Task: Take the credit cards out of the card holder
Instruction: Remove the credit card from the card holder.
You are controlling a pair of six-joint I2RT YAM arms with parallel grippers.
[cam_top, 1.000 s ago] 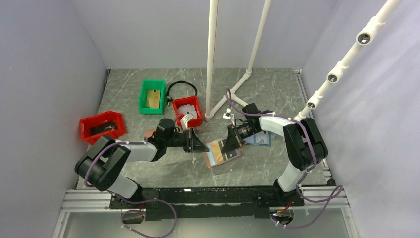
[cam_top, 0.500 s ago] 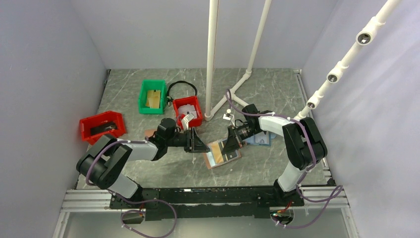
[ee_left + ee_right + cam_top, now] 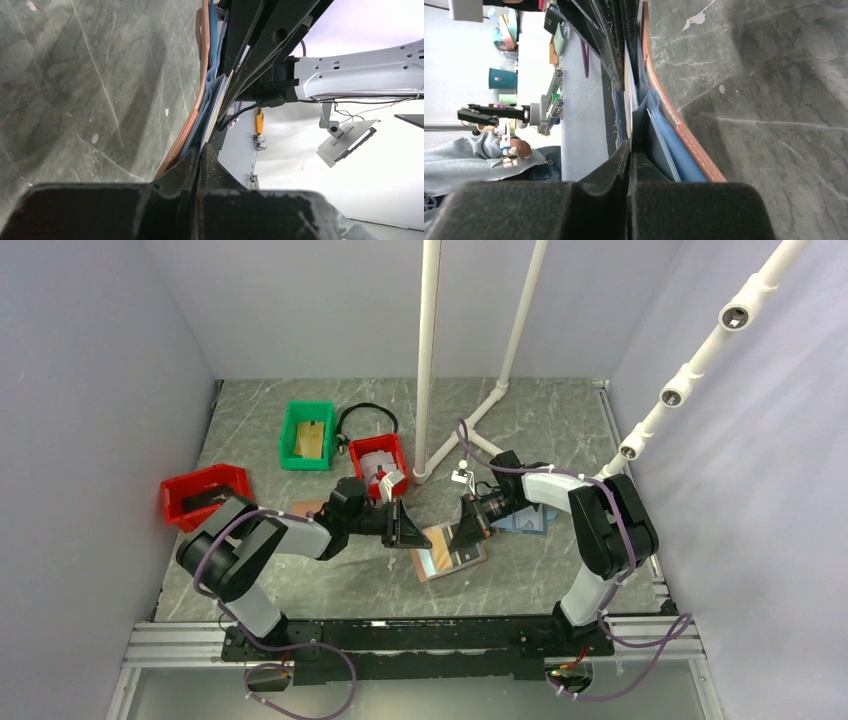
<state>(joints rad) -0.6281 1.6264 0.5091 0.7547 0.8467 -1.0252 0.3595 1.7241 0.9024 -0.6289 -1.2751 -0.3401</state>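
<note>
The card holder [image 3: 452, 552] is held open above the table, with a brown rim and a light blue inside. My left gripper [image 3: 414, 536] reaches its left edge from the left. In the left wrist view that gripper [image 3: 200, 151] is shut on the thin edge of a pale credit card [image 3: 216, 111], which runs beside the holder's brown edge [image 3: 186, 131]. My right gripper [image 3: 466, 534] reaches over the holder from the right, its tips near the middle. In the right wrist view it [image 3: 629, 146] is shut on a layer of the holder, next to the blue pocket [image 3: 674, 150] and a white card edge [image 3: 628, 85].
A small red bin [image 3: 380, 466] with pale cards stands behind the left gripper. A green bin [image 3: 307, 435] and another red bin [image 3: 207, 495] are farther left. An all-blue holder [image 3: 527, 521] lies behind the right gripper. White pipes [image 3: 428, 360] rise at the back.
My left arm has shifted right, up to the holder's left edge; its jaws opened briefly and are shut again. The right arm and the holder have stayed put.
</note>
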